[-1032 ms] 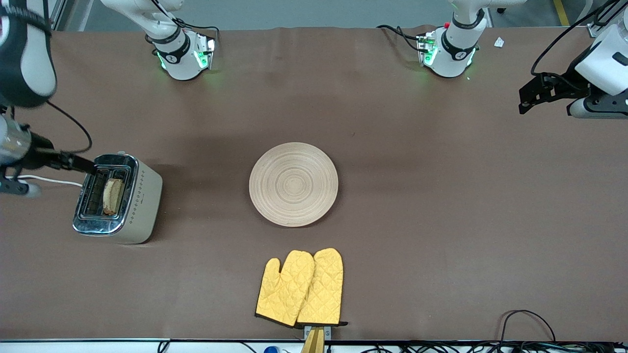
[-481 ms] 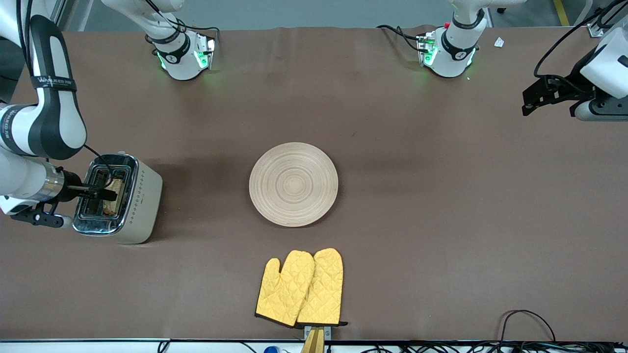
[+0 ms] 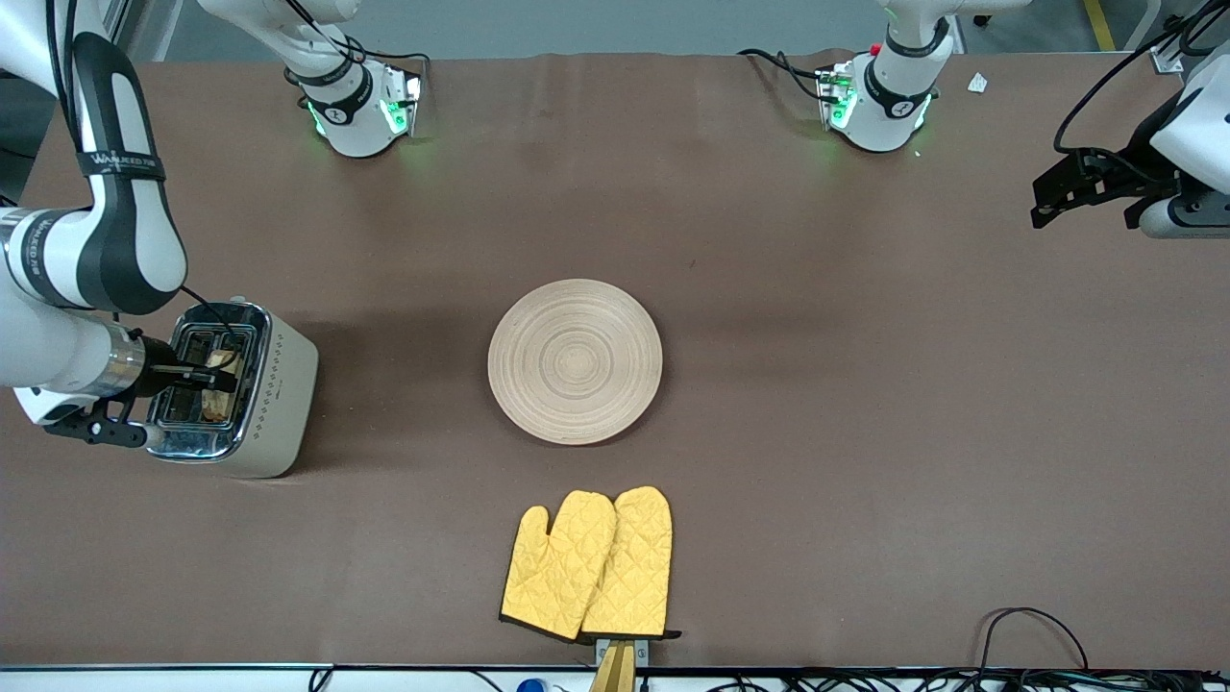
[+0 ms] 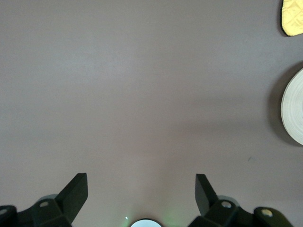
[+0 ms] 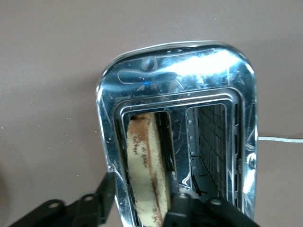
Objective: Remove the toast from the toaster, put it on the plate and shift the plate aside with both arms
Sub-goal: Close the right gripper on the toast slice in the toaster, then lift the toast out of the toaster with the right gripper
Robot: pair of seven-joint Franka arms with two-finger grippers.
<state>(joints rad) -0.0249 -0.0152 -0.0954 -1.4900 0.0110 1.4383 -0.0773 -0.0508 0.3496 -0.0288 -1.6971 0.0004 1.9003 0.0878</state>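
Note:
The toast (image 3: 224, 359) stands on edge in one slot of the silver toaster (image 3: 279, 384) at the right arm's end of the table. My right gripper (image 3: 217, 378) is over that slot, half open and closing, one finger on each side of the slice. In the right wrist view the toast (image 5: 147, 161) sits between the fingers of my right gripper (image 5: 143, 189), inside the toaster (image 5: 180, 66). The round wooden plate (image 3: 575, 360) lies bare at the table's middle. My left gripper (image 3: 1045, 200) hangs open and empty over the left arm's end. The left wrist view shows the left gripper (image 4: 142, 182) and the plate's edge (image 4: 294, 111).
A pair of yellow oven mitts (image 3: 591, 562) lies nearer the front camera than the plate; a mitt tip shows in the left wrist view (image 4: 293, 16). The toaster's white cord runs off at the right arm's end. Cables lie along the table's front edge.
My right gripper has moved from the toaster's end to over the toast slot and now straddles the slice. My left gripper has drifted slightly toward the table's end.

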